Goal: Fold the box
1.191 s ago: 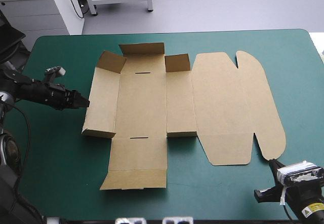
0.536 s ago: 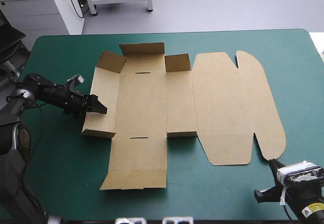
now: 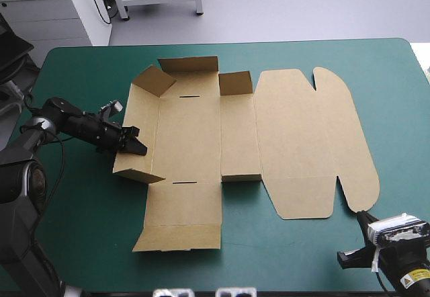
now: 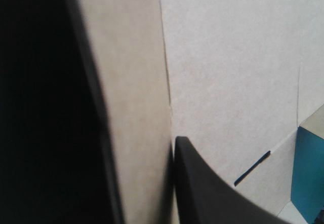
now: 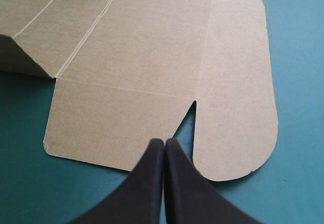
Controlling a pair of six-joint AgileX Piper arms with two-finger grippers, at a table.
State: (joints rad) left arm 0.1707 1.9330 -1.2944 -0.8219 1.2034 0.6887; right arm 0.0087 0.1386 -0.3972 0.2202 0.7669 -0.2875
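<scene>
A brown box (image 3: 235, 129) lies mostly flat on a teal-green table (image 3: 74, 236), its long axis running left to right. The left claw (image 3: 136, 148) is clamped on the box's left side wall (image 3: 144, 115), which stands partly raised and runs crosswise to the claw's reach. The right claw (image 5: 164, 143), fingers together and empty, sits just off the lid's near corner. The left arm is nearer the next fold, probably tipping that wall upright.
</scene>
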